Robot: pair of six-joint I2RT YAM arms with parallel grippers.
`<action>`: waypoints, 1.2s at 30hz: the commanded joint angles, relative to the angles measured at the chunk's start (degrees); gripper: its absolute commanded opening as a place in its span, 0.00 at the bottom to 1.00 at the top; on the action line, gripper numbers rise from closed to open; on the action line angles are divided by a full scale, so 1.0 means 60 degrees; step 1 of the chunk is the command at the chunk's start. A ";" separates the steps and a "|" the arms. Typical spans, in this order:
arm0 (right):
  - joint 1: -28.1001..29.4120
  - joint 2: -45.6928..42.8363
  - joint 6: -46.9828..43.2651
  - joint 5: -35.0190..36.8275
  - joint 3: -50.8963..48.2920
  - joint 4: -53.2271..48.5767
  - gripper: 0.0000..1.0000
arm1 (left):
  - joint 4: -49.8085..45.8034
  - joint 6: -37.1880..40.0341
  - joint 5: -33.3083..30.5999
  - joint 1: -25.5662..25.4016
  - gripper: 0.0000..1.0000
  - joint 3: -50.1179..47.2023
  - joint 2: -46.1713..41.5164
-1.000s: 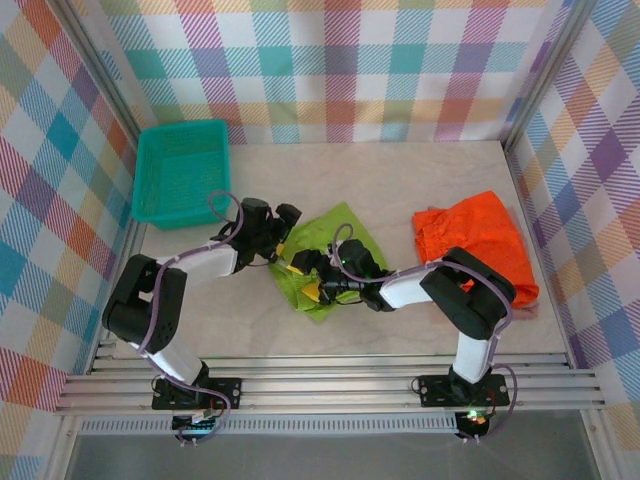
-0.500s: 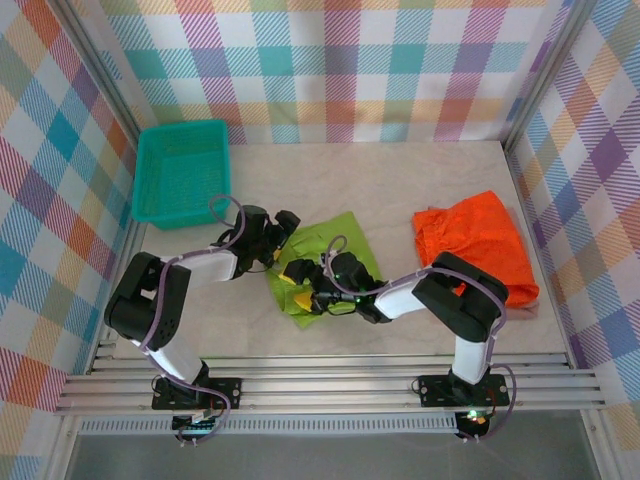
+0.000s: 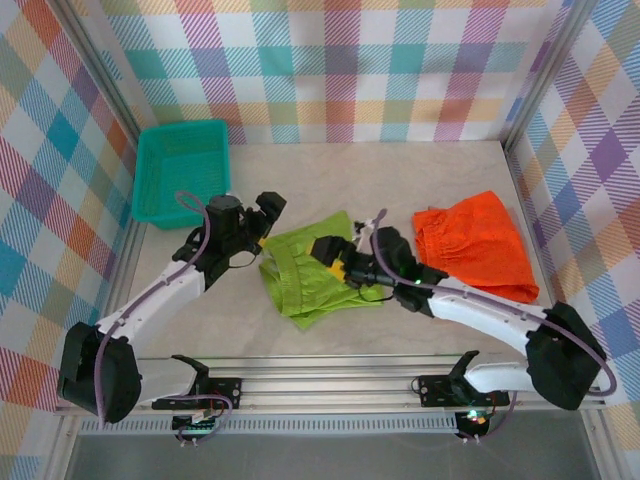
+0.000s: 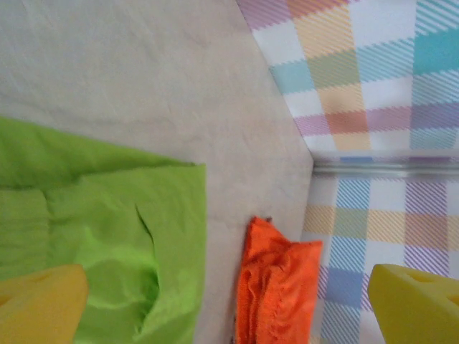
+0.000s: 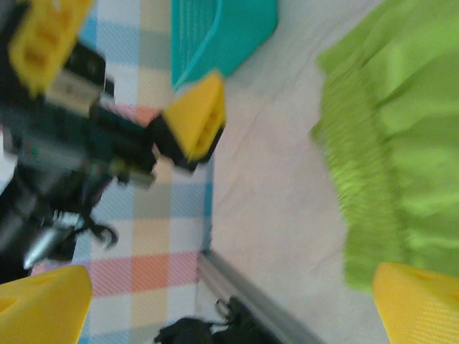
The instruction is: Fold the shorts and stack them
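Observation:
The lime green shorts [image 3: 312,272] lie spread flat in the middle of the table, and show in the left wrist view [image 4: 107,236] and the right wrist view [image 5: 401,143]. The bright orange shorts [image 3: 470,245] lie folded at the right by the wall, also in the left wrist view [image 4: 276,287]. My left gripper [image 3: 265,215] hovers open just past the green shorts' upper left corner, its yellow fingertips [image 4: 39,308] wide apart. My right gripper [image 3: 336,259] hangs open over their right half, with nothing between its fingertips [image 5: 419,304].
An empty teal mesh basket [image 3: 185,127] stands at the back left, its corner in the right wrist view [image 5: 222,29]. Plaid walls close the table on three sides. Bare tabletop [image 3: 330,180] lies behind the shorts. The left gripper's yellow finger [image 5: 193,118] crosses the right wrist view.
Both grippers have lifted off the green shorts and drawn apart. The shorts, bunched under them before, now lie flat. The right jaws have widened slightly.

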 commanded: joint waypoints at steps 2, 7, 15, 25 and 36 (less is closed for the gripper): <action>-0.1152 -0.0294 -0.2653 -0.0495 0.0502 -0.2764 0.99 | 0.0414 -0.0771 0.0061 -0.0951 1.00 -0.0852 0.0318; -0.2348 -0.0038 -0.5215 -0.1411 0.1445 -0.4918 0.99 | 0.1759 -0.1094 0.0080 -0.1541 1.00 -0.1920 0.1681; -0.3451 0.1546 -0.7665 -0.1973 0.3198 -0.7478 1.00 | 0.0274 0.0980 -0.0864 -0.1223 1.00 -0.2578 0.1999; -0.3548 0.4775 -0.9462 -0.3465 0.4830 -0.7780 1.00 | 0.0143 0.3300 0.1275 -0.0043 1.00 -0.2411 0.2925; -0.3550 0.6356 -0.9036 -0.3174 0.5137 -0.6945 0.97 | 0.0028 0.3740 0.1351 -0.0048 1.00 -0.2436 0.3197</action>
